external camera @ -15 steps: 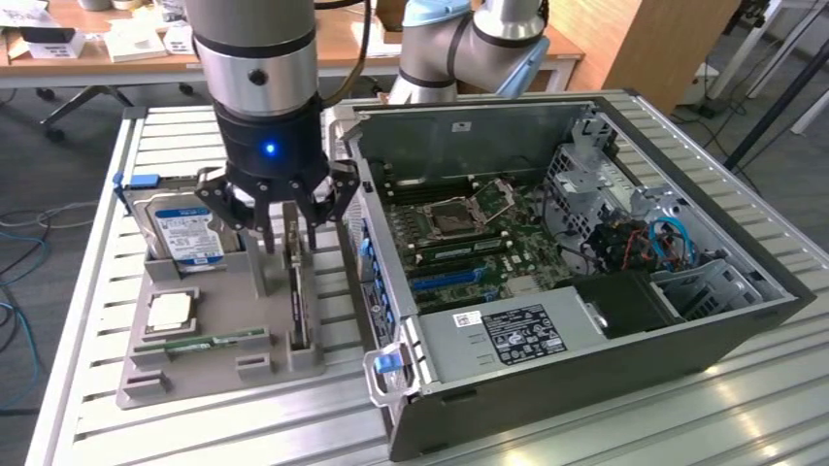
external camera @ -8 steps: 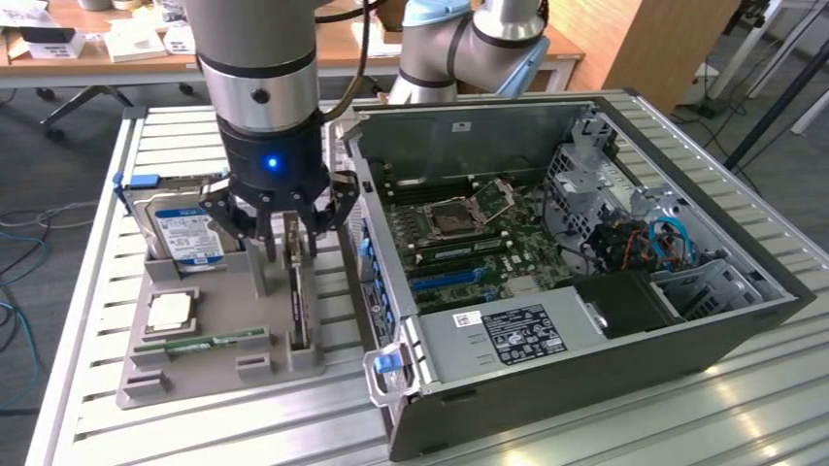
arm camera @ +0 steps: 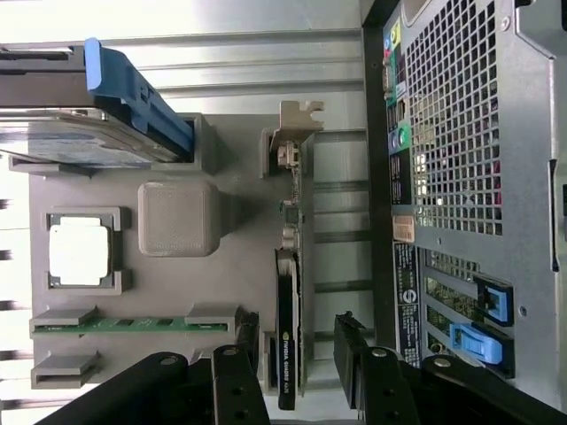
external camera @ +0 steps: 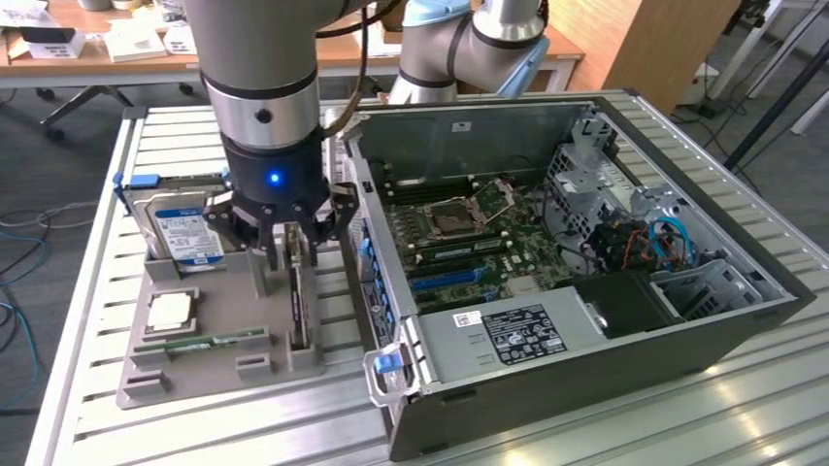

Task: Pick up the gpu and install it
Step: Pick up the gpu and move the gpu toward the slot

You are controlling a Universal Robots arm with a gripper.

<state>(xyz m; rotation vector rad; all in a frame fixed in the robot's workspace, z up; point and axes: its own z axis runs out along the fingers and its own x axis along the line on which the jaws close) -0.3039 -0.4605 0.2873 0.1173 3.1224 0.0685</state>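
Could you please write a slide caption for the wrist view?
Open jaws flank the gpu, on edge in the grey tray beside the case.

The arm (external camera: 263,87) stands upright over the gpu (external camera: 299,316), wrist turned straight down. Its gripper (external camera: 287,248) hangs above the card with jaws spread wide, one finger (arm camera: 354,359) to each flat side of it, neither touching

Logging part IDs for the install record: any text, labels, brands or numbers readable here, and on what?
None reads clearly.
gpu: white print on its edge, blurred.
hard drive: blue-white label, too small.
power supply: black sticker, too small.
case rear: stickers, blurred.
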